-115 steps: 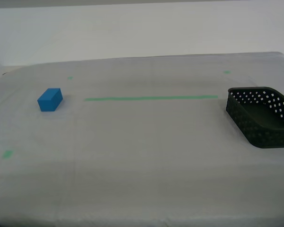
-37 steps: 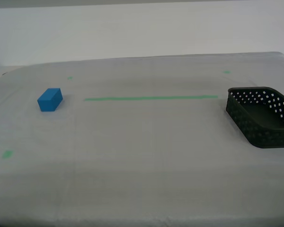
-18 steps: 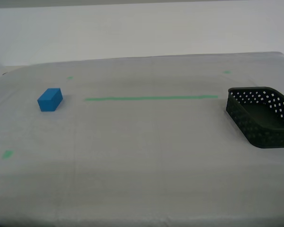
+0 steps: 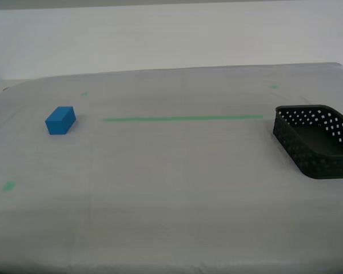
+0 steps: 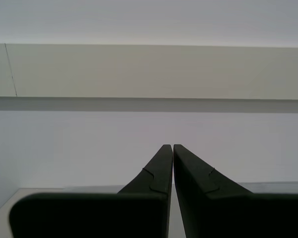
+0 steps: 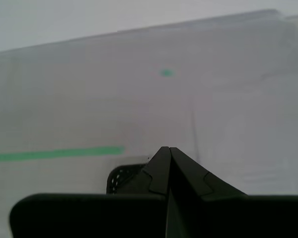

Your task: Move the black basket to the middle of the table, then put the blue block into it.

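The black basket [image 4: 317, 140] stands on the table [image 4: 171, 194] at the exterior view's right edge, partly cut off. Far from it, at the exterior view's left, the blue block [image 4: 60, 120] rests on the cloth. Neither arm shows in the exterior view. My first gripper [image 6: 168, 151] is shut with nothing in it, held above the table, and a corner of the black basket [image 6: 123, 177] peeks out behind its fingers. My second gripper [image 5: 170, 148] is shut and empty too, aimed at a pale wall.
A thin green tape line [image 4: 182, 119] runs across the table between block and basket. Small green tape squares [image 4: 9, 185] mark the cloth near the exterior view's left and far side. A pale wall rises behind the table.
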`<state>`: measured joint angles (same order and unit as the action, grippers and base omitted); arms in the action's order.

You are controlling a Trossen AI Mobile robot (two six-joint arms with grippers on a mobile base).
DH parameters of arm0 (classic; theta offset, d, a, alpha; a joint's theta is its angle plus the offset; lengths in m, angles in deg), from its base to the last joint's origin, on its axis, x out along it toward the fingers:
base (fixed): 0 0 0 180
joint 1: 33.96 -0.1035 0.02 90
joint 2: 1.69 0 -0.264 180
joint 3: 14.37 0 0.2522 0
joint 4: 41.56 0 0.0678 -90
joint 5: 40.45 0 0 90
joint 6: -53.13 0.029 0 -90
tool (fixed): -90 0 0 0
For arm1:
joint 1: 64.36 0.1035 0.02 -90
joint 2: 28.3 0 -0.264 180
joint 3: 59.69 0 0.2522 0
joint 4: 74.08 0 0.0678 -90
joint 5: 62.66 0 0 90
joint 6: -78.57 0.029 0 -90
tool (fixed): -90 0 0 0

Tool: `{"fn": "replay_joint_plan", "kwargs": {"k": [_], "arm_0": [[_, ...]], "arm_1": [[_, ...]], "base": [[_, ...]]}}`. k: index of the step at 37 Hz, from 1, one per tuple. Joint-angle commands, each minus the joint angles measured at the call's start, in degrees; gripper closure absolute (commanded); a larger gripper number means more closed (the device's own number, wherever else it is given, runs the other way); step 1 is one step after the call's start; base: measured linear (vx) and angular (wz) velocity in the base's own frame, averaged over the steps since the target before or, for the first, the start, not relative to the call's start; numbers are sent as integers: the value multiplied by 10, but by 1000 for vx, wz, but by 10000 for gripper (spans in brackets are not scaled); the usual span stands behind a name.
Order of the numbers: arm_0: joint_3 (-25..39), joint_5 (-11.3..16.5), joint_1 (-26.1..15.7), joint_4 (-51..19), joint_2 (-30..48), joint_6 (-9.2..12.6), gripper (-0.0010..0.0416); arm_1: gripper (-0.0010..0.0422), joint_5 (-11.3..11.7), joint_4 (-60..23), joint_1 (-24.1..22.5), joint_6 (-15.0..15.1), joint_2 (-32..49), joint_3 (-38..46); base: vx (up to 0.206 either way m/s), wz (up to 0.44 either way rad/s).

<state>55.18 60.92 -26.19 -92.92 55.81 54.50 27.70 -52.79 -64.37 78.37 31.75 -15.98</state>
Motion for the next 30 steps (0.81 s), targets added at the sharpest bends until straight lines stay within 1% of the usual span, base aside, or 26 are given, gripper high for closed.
{"fn": "replay_joint_plan", "kwargs": {"k": [1, 5, 9, 16, 23, 30], "arm_0": [[9, 4, 1, -26, 12, -3, 405], [28, 4, 1, -61, 31, -7, 406], [51, 3, 1, -97, 48, -15, 406], [95, -17, 1, -171, 79, -31, 406], [141, -49, 1, -243, 116, -51, 406], [170, -55, 1, -282, 142, -62, 406]], "arm_1": [[412, 0, 2, 0, 1, 0, 0], [412, 0, 2, 0, 1, 0, 0], [412, 0, 2, 0, 1, 0, 0], [412, 0, 2, 0, 1, 0, 0], [412, 0, 2, 0, 1, 0, 0], [412, 0, 2, 0, 1, 0, 0]], "base": [[0, 0], [0, 0], [0, 0], [0, 0], [0, 0], [0, 0]]}}
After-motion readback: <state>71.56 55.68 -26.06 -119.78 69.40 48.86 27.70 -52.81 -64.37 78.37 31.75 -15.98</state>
